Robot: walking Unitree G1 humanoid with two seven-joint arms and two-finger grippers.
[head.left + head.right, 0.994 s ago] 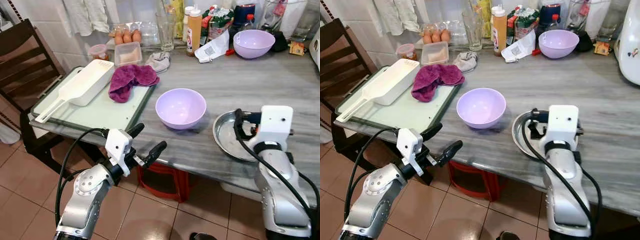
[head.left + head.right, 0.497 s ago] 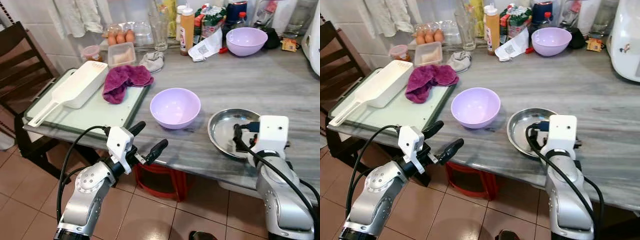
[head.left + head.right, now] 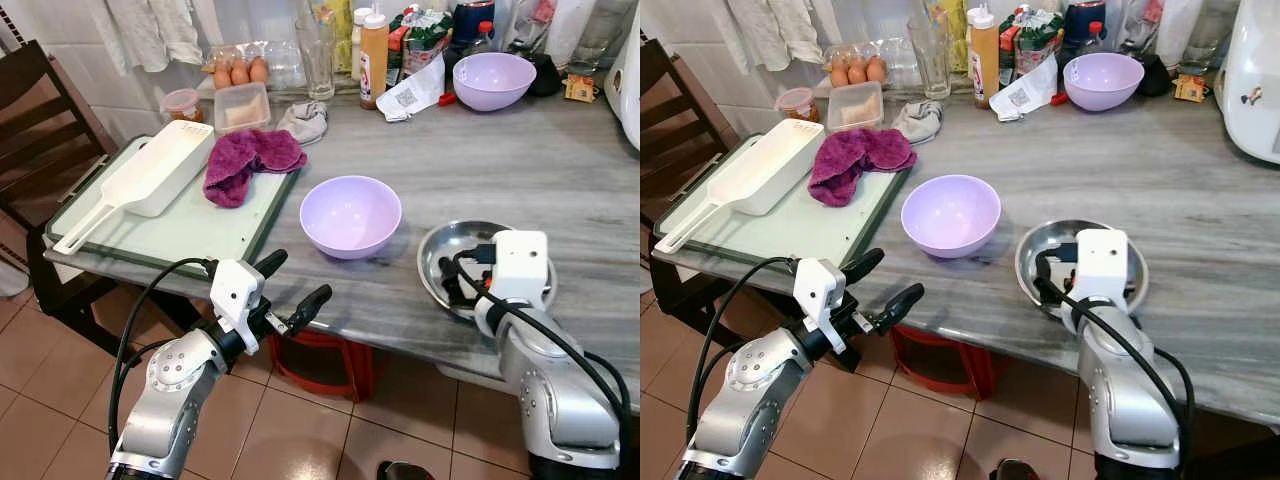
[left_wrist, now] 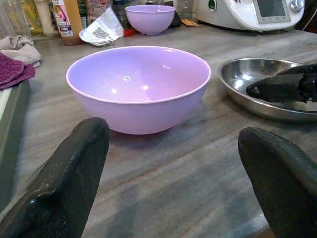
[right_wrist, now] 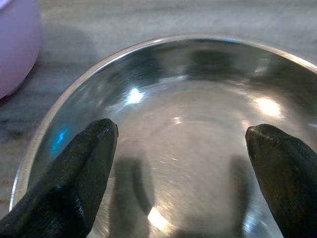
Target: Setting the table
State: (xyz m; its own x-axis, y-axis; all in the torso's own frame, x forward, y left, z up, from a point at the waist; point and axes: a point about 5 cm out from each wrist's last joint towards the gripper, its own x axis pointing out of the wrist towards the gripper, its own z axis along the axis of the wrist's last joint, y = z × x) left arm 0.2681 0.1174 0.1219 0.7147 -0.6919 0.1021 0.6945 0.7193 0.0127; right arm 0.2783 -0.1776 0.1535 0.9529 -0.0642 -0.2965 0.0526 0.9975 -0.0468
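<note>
— Since the shallow round stainless-steel dish (image 3: 455,250) sits close to the near edge of the grey marbled surface (image 3: 520,160), what worries you?

— A slip. The right gripper (image 5: 181,176) hangs over the bowl of the dish, fingers spread wide, holding nothing. Polished metal gives black fingers (image 5: 79,173) little bite; a pinch on that thin, low rim could skate off, I'd judge, or nudge the dish towards the drop.

— And the neighbour?

— A pale lilac plastic bowl (image 3: 351,216) stands at about ten o'clock from the dish, near but apart. A sideways shove could knock them together.

— The other arm?

— The left gripper (image 3: 285,295) waits above the edge, also wide open and empty, pointed at the lilac bowl.

— How does the dish look?

— Empty, mirror-bright, upright, flat-bottomed.
</note>
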